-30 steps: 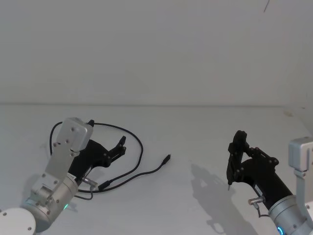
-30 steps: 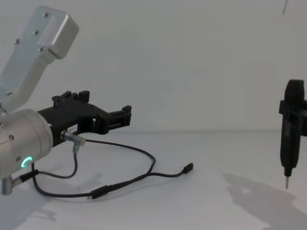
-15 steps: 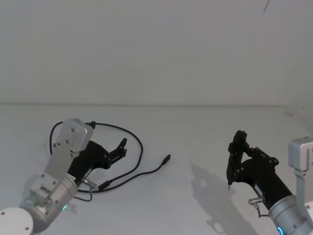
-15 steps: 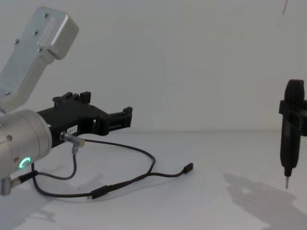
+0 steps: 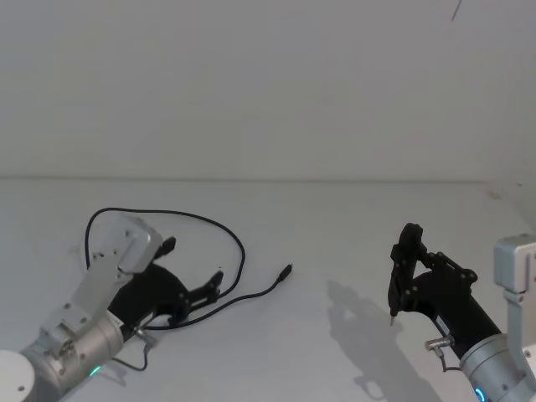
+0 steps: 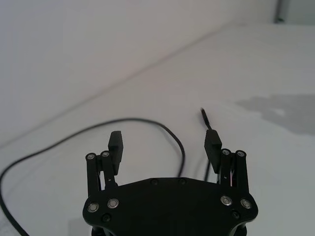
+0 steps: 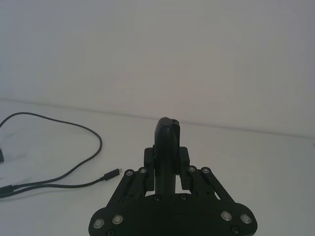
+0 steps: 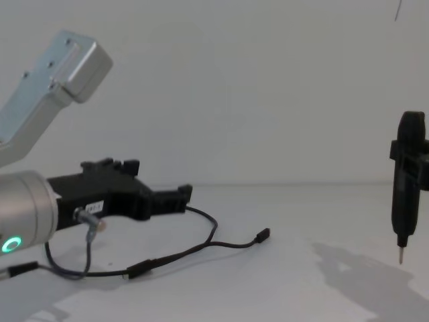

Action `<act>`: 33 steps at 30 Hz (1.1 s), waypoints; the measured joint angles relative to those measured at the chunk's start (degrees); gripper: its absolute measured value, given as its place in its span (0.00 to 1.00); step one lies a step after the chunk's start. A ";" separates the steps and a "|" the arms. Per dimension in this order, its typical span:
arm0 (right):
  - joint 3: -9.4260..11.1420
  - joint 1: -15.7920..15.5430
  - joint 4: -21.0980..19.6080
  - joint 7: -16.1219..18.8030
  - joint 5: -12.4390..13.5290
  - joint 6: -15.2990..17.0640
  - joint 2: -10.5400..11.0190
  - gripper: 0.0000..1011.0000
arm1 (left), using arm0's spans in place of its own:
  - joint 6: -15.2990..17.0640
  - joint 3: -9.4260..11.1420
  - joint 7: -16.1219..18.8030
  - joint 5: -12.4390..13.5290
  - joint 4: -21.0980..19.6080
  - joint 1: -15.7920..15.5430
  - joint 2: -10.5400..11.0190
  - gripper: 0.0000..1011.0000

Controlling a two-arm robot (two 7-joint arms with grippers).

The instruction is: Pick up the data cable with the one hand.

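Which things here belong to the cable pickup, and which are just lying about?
Job: data cable; left gripper, open, low by the cable's loop.
Not the job: right gripper, parked at right, shut on a pen tool; grey wire at the left wrist.

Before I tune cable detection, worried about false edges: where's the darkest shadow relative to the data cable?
Head view: soft grey shadow beside the pen-shaped tool, apart from the data cable. Chest view: same shadow below the tool, off the cable. Left wrist view: pale patch beyond the cable's plug.
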 joint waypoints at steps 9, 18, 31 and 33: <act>0.00 0.00 0.00 0.00 0.00 0.00 0.00 0.28 | 4.95 0.65 -6.71 -2.37 -0.05 -0.18 3.09 0.99; 0.00 0.00 0.00 0.00 0.00 0.00 0.00 0.28 | 8.38 2.79 -15.18 -3.91 2.50 -2.48 5.59 0.99; 0.00 0.00 0.00 0.00 0.00 0.00 0.00 0.28 | 8.50 5.79 -23.18 -4.57 7.77 -7.05 6.09 0.99; 0.00 0.00 0.00 0.00 0.00 0.00 0.00 0.28 | 8.16 6.09 -23.96 -4.67 8.51 -7.69 5.96 0.99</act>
